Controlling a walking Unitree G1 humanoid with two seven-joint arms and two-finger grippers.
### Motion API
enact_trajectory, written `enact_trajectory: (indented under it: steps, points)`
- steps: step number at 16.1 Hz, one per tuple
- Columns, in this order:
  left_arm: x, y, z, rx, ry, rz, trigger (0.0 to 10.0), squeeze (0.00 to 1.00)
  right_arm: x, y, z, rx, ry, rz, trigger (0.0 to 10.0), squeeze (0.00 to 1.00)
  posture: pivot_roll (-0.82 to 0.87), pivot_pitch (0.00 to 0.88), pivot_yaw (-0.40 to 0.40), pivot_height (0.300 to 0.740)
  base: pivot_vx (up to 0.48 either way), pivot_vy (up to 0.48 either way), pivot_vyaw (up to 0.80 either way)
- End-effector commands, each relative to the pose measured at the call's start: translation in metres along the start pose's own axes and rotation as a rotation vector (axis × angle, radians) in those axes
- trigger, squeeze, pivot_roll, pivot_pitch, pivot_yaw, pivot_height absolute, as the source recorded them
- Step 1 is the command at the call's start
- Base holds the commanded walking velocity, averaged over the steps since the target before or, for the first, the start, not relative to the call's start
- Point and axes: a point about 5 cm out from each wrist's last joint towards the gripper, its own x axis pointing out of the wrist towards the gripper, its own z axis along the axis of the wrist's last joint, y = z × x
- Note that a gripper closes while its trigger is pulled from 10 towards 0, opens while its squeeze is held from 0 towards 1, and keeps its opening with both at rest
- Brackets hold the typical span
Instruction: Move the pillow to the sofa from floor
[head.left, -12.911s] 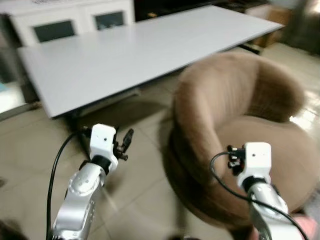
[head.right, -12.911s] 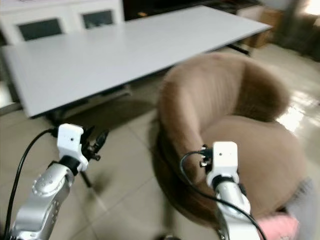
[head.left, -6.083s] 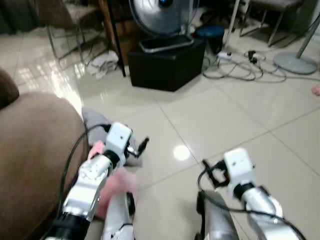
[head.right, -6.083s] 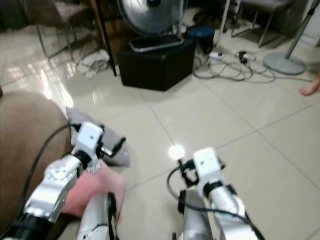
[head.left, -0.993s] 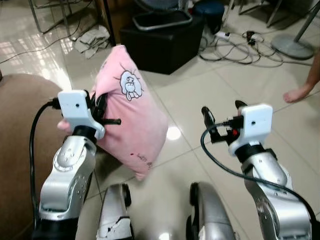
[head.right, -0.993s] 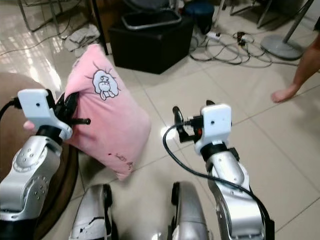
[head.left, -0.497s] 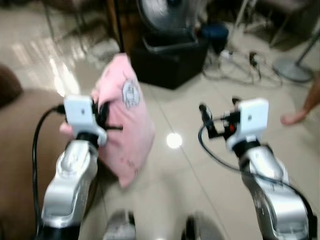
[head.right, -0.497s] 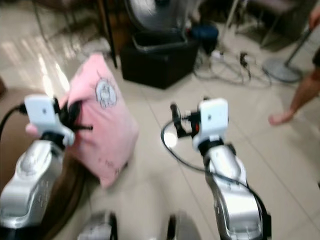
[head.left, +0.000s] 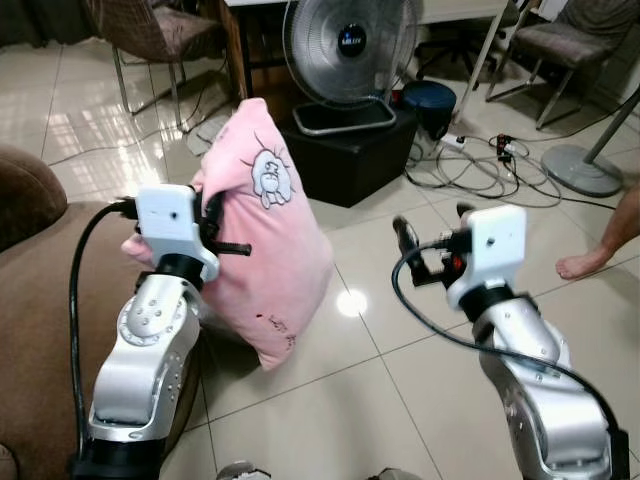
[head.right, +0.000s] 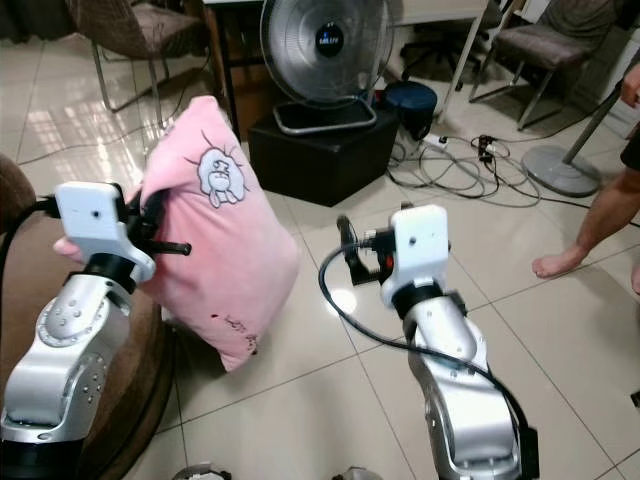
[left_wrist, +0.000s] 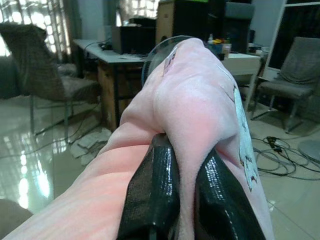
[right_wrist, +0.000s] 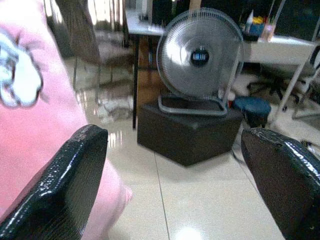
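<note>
— Pillow (head.left: 268, 262) is off the tiles, hanging pink beside the brown sofa (head.left: 40, 300); the left gripper (left_wrist: 172, 190) has its jaws pinching a fold of it

— And the right gripper (right_wrist: 175, 175)?

— Spread wide, holding nothing, facing the fan (head.left: 349, 50). I'd say swing that left arm over the seat before letting go, since one small fold could slip

I see a glossy beige tile floor (head.left: 330, 410) with window glare. A silver fan (head.left: 349, 50) stands on a black box (head.left: 355, 150). Cables (head.left: 480, 165) tangle across the floor beside a round stand base (head.left: 580, 170). 2 grey chairs (head.left: 150, 35) flank a desk. A person's bare foot (head.left: 590, 262) rests at the right.
</note>
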Motion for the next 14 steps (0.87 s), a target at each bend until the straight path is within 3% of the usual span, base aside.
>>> enact_trajectory:
  steps: [1,4,6,14]
  points:
    - [0.003,-0.004,0.006,0.036,-0.035,-0.027,10.0,0.0,-0.001,0.002,-0.013,-0.039,0.066,-0.006,10.0,0.0,0.0,0.004,-0.013,0.74,0.0,0.0,0.0]
    - [0.008,-0.003,0.002,0.076,-0.008,0.0,10.0,0.0,-0.001,0.001,-0.016,-0.064,0.069,-0.01,10.0,0.0,0.01,0.0,-0.006,0.74,0.0,0.0,0.0]
    - [0.012,-0.002,0.006,0.073,-0.024,-0.013,10.0,0.0,-0.001,0.006,-0.018,-0.06,0.069,0.014,10.0,0.0,0.02,0.0,-0.006,0.74,0.0,0.0,0.8]
    - [0.021,0.002,0.011,0.088,-0.039,-0.019,10.0,0.0,0.002,0.009,-0.021,-0.052,0.069,0.028,10.0,0.0,0.02,0.014,0.013,0.74,0.276,0.0,0.8]
